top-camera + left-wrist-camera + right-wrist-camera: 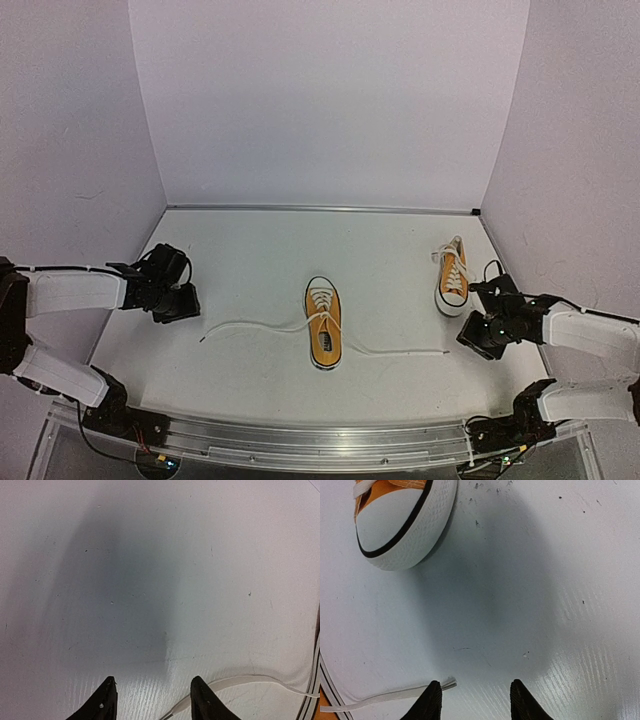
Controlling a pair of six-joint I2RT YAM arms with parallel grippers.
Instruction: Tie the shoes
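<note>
One of the shoes [322, 322], orange-yellow with a white toe cap, lies mid-table with its white laces [245, 325] stretched out flat to the left and right. The other shoe [453, 275] sits at the right, its toe cap [395, 527] showing in the right wrist view. My left gripper [177, 303] hovers open at the left lace's end; that lace [240, 681] runs behind the right finger [202, 702], its tip on the table between the jaws. My right gripper [480, 337] stands open too, and the right lace's end [395, 695] lies beside its left finger [430, 704].
White walls [320, 110] close in the table at the back and both sides. An aluminium rail [320, 440] runs along the near edge between the two arm bases.
</note>
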